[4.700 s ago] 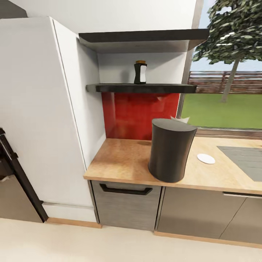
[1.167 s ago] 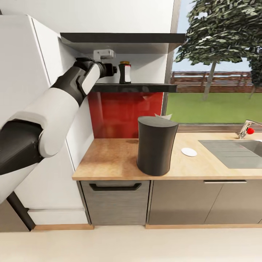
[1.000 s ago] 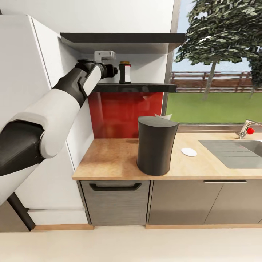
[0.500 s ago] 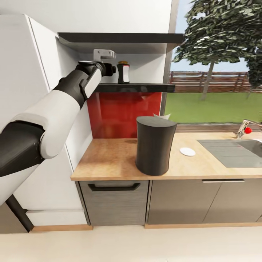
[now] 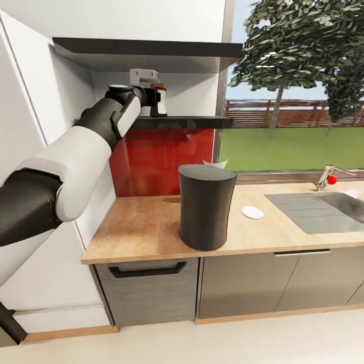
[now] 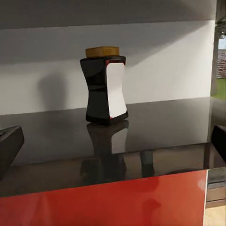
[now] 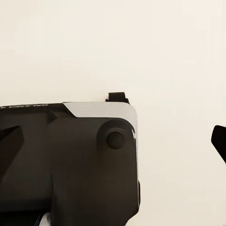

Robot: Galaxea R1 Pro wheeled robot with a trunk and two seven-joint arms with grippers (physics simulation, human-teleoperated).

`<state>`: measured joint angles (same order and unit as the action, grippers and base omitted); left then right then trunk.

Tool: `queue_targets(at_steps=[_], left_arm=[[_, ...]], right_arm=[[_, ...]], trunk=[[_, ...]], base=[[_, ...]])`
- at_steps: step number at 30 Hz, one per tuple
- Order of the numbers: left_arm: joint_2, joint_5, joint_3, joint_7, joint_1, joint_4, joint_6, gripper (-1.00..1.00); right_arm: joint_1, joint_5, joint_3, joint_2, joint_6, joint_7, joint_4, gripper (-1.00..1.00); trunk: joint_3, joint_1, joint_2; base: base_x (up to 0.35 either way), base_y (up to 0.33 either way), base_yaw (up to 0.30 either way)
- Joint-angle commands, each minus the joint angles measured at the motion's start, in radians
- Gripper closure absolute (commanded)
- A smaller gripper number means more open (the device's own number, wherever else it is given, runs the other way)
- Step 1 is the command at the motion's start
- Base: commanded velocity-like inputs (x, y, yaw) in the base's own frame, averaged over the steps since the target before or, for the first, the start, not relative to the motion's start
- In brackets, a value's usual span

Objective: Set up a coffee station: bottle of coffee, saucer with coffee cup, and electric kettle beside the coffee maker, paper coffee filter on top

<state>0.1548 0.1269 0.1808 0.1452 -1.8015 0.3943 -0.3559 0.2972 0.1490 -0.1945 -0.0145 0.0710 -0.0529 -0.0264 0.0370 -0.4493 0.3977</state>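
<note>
We reach our left arm up to the dark kitchen shelf (image 5: 182, 122), where our left hand (image 5: 153, 97) hovers level with the bottle of coffee (image 6: 104, 84). From our left wrist the bottle stands upright on the glossy shelf board, white label turned toward us and orange-brown cap on top, with the two dark fingertips (image 6: 9, 143) spread wide at either edge of the view and closed on nothing. The bottle sits between them but farther back, not touching either. From our head the wrist hides most of the bottle. Below, on the counter (image 5: 141, 227), the coffee maker (image 5: 205, 207) stands as a tall dark column near the front edge, a bit of white paper showing behind its top. The saucer (image 5: 252, 213) lies flat on the wood just to the right of it, between the coffee maker and the steel sink (image 5: 323, 210). Our right hand (image 7: 113, 141) faces pale floor above a dark part of our own body; its fingertips sit far apart, holding nothing.
</note>
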Motion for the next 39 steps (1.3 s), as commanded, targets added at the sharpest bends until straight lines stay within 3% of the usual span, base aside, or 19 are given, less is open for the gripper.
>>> queue_targets(at_steps=[1, 10, 19, 30, 39], left_arm=[[0.0, 0.011, 0.008, 0.007, 0.0, 0.001, -0.005, -1.0], [-0.006, 0.008, 0.008, 0.007, 0.007, 0.004, -0.005, -1.0], [0.0, 0.009, 0.008, 0.011, 0.006, 0.006, -0.004, -1.0], [0.0, -0.008, 0.009, 0.012, 0.006, 0.026, -0.004, -1.0], [-0.002, -0.012, 0.008, 0.014, 0.006, 0.041, -0.005, -1.0]], right_arm=[[0.0, 0.011, -0.008, -0.001, 0.007, -0.003, -0.002, -1.0], [0.0, 0.011, -0.008, 0.002, 0.006, -0.002, -0.003, -1.0], [0.0, 0.012, -0.008, 0.003, 0.008, -0.003, 0.0, -1.0], [0.0, 0.012, -0.008, 0.005, 0.01, -0.004, 0.0, -1.0], [0.0, 0.015, -0.007, 0.004, 0.012, -0.003, 0.0, -1.0]], trunk=[[0.002, -0.001, 0.002], [0.002, -0.001, 0.002], [0.002, -0.001, 0.002], [0.002, -0.001, 0.002], [0.002, -0.001, 0.002]], base=[[0.042, 0.0, -0.003], [0.017, 0.0, -0.001], [0.291, 0.0, 0.0], [0.035, 0.0, -0.122], [0.277, 0.0, -0.008]])
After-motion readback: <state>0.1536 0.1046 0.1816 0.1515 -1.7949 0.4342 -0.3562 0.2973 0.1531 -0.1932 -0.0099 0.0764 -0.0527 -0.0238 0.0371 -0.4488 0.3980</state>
